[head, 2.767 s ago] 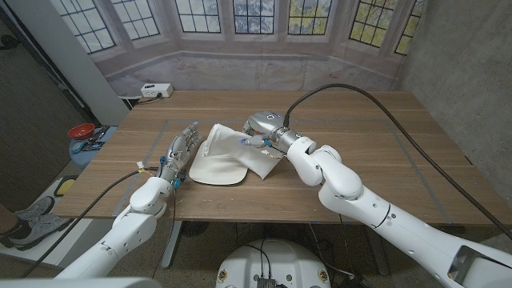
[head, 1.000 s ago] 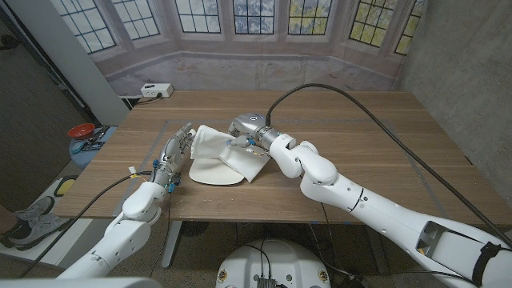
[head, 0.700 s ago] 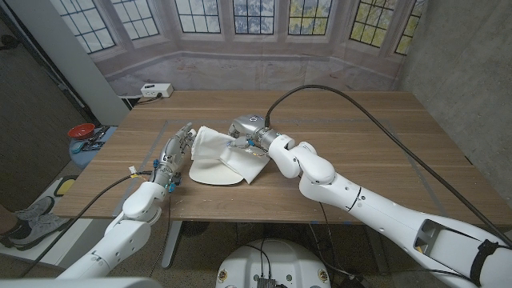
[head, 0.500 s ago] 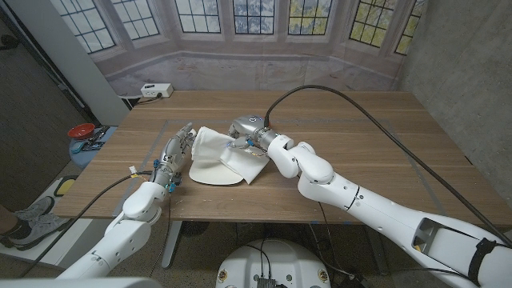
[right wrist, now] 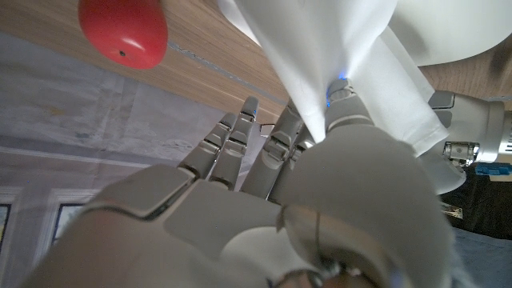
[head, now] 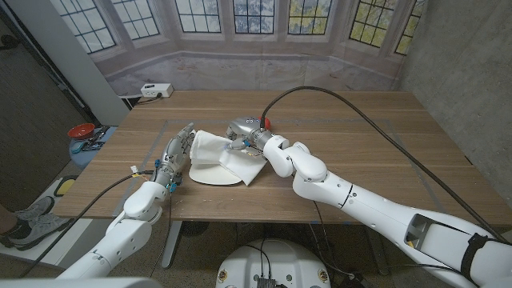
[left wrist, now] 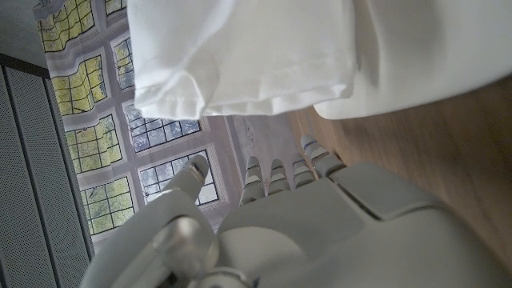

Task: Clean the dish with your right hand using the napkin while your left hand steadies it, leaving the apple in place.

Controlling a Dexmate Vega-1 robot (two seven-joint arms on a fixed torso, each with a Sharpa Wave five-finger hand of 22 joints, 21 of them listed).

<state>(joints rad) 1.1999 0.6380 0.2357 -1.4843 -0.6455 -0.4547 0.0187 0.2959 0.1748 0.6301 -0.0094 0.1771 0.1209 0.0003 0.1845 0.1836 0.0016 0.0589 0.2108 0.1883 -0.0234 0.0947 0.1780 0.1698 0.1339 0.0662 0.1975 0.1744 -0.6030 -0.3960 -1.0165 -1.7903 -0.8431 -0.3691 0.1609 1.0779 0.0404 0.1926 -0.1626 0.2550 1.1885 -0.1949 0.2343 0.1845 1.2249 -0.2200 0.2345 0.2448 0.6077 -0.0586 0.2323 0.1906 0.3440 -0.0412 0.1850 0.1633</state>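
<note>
Head view, right hand (head: 240,133) pinching napkin (head: 232,157) over dish (head: 210,172), apple (head: 266,122) behind, left hand (head: 178,149) empty, fingers apart beside dish.

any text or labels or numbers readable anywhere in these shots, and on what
None can be read.
The white box at the table's far left edge: any marking on it is too small to tell.
The napkin, the dish, the apple, the left hand and the right hand show no print or label.
</note>
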